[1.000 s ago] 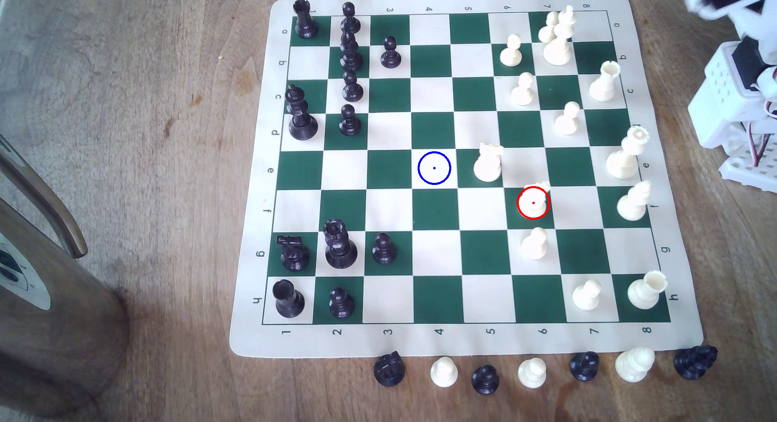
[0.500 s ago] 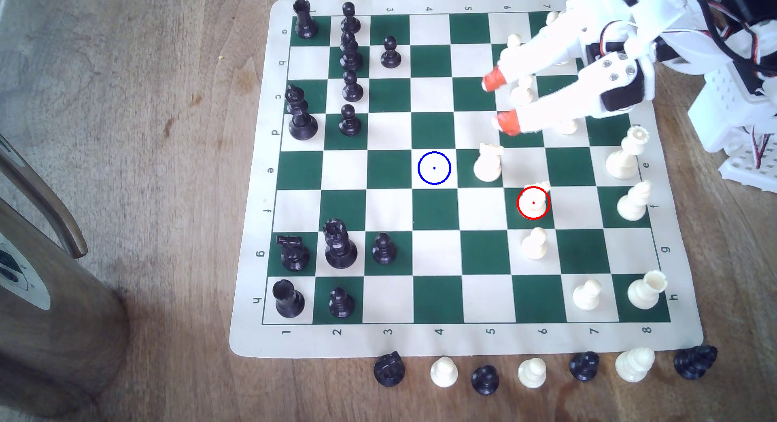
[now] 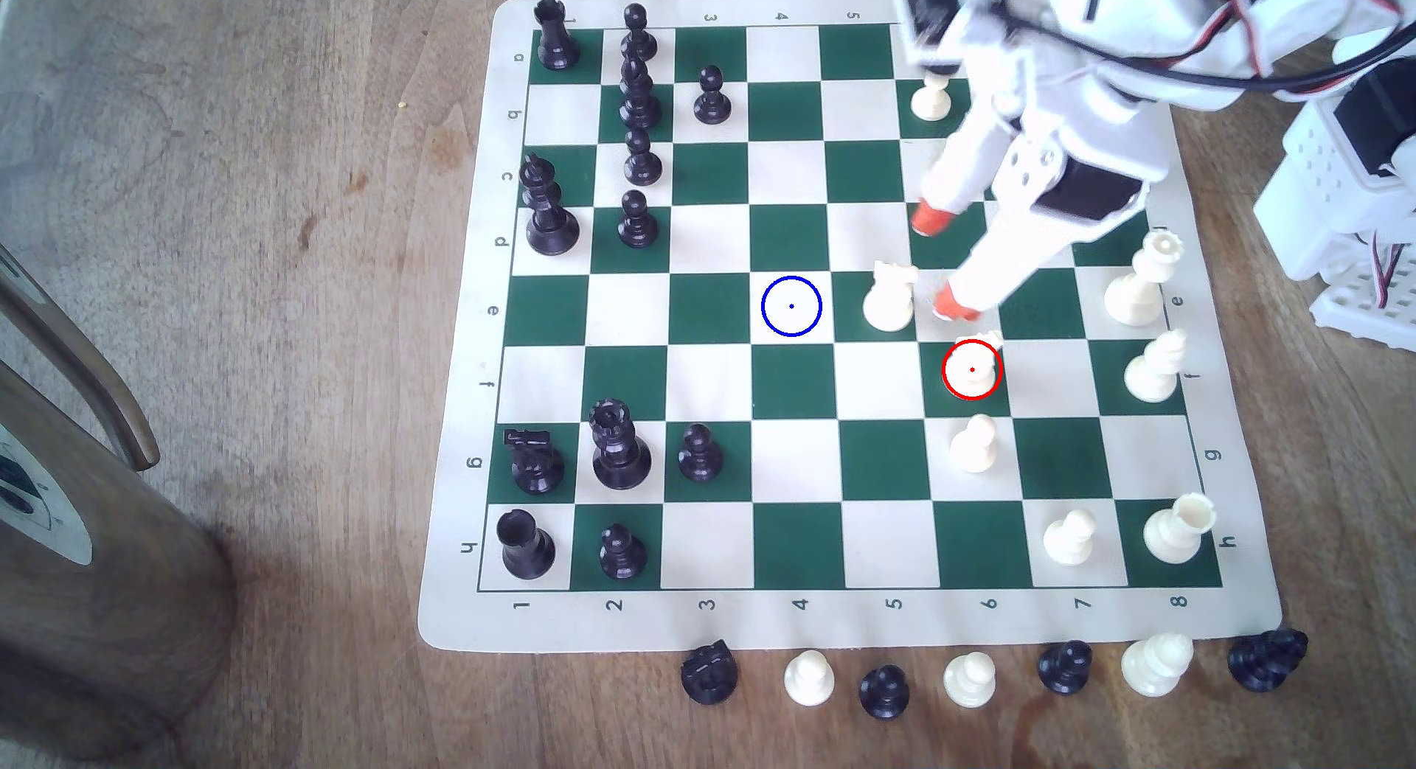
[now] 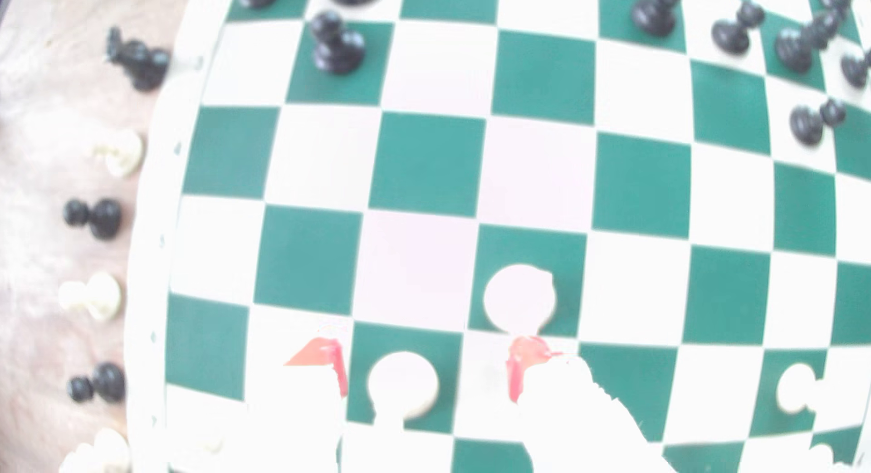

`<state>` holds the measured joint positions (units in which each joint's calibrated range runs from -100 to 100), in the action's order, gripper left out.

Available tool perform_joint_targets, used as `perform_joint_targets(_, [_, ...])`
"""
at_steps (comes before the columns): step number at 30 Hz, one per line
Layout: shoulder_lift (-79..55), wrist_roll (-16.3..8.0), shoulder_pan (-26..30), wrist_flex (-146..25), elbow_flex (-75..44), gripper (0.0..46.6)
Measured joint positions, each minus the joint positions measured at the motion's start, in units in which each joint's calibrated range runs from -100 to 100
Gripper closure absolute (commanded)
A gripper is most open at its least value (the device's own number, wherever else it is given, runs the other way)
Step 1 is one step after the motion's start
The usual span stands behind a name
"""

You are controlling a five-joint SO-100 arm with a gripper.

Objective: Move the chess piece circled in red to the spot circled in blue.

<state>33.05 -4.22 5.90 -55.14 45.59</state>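
while the gripper (image 3: 941, 262) is held partly open and empty above the board (image 3: 797, 623), the red-ringed knight (image 3: 971, 371) is seen on its green square, apart from the blue-ringed square (image 3: 791, 306).

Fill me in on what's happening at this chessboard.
A white robot arm reaches over the chess mat with its gripper open, empty, orange tips spread. It hangs near the cream knight circled in red, which stands untouched on its green square. A second cream knight stands close beside the nearer fingertip. The blue-ringed square, the destination, holds no piece. Captured pieces sit off the mat's near edge.
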Motion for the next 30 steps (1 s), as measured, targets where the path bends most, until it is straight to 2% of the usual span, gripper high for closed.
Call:
perform_joint_targets(7, [-2.85, -0.68, 1.7, -6.93, -2.44, 31.5])
perform_joint_targets(18, [-4.11, -1.47, 5.01, -6.77, -3.52, 28.1])
perform_joint_targets(30, [-4.19, -1.86, 4.94, 4.3, 7.59, 28.0])
